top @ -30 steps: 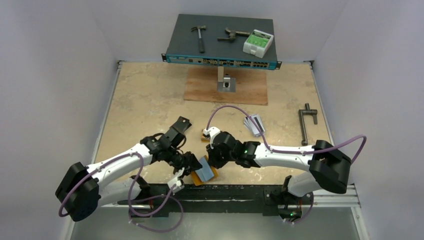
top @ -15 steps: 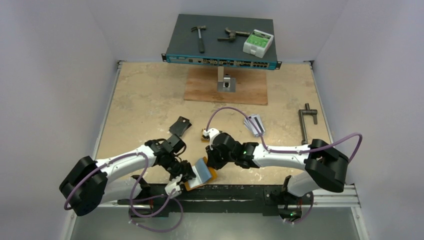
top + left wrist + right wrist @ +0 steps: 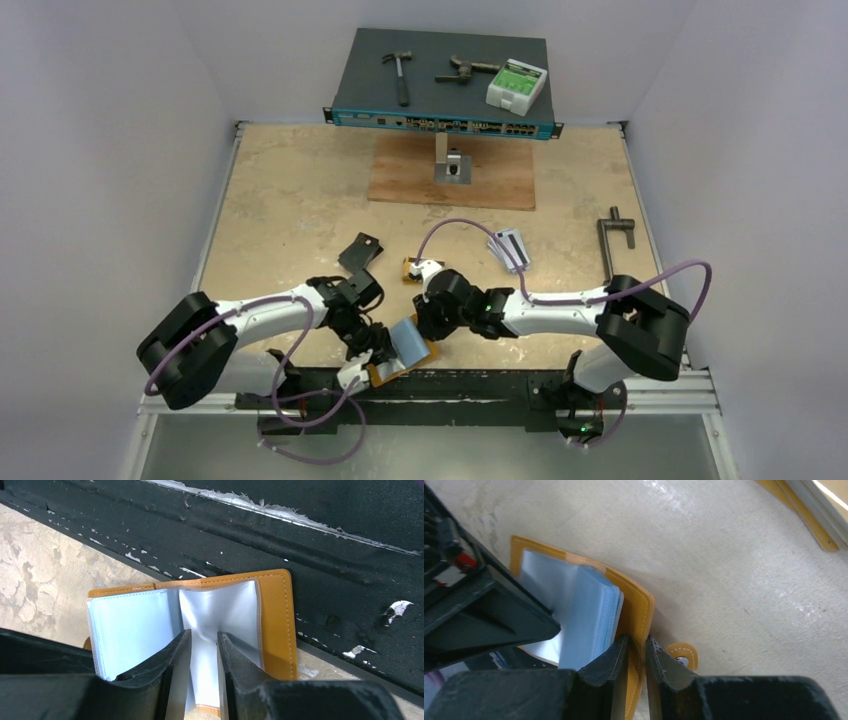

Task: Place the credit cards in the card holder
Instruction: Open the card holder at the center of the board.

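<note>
At the near edge of the counter (image 3: 290, 200) the open card holder (image 3: 405, 350) looks light and floppy; take its stiffer cover. Left pincer (image 3: 203, 636) and right pincer (image 3: 637, 641) straddle it, barely parted; grip unclear.

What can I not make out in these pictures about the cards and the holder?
Number of cards: top view, too small.
Any card inside the sleeves: left wrist view, cloudy plastic; right wrist view, blurred.
Lower part of the holder: left wrist view, hidden behind the left gripper.
Whether the right gripper pinches the holder: right wrist view, unclear.
</note>
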You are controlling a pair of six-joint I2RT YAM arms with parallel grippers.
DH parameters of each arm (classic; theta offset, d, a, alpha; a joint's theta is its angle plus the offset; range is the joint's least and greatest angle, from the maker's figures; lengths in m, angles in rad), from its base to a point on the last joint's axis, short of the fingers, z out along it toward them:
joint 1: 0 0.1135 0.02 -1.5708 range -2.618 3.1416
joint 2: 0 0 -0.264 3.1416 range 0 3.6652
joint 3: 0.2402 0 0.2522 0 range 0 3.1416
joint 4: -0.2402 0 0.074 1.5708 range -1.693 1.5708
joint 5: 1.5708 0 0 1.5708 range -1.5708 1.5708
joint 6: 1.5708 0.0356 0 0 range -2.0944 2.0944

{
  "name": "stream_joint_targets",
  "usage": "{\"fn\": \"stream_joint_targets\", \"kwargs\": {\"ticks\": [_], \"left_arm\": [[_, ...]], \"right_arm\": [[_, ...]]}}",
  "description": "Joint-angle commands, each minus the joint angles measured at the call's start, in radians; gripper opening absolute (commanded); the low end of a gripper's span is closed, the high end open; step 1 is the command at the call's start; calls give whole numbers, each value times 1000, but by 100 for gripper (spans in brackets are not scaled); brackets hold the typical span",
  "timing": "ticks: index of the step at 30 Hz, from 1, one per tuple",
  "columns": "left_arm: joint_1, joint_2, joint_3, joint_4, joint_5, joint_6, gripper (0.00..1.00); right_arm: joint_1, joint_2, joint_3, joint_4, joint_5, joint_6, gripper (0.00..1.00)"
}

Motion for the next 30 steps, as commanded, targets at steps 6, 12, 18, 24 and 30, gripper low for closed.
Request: {"fn": "stream_joint_targets", "kwargs": {"ticks": [6,12,18,24,30], "left_arm": [[-82,91,108,53,-69,123,22],[-93,92,102,-45,-148,221,23],[-110,71,82,-44,-169,217,23],[-115,67,95,-42,-188,208,23],[-115,73,105,-37,-197,211,23]], "right_arm": [[-3,-15,-70,35,-40,20,23],[-79,-123,-31,-49,-25,7,38],[-136,-241,50,-117,-53,-13,40],[-135,-260,-34,12,-216,27,11],[-135,-300,-94,140,-342,52,0]]}}
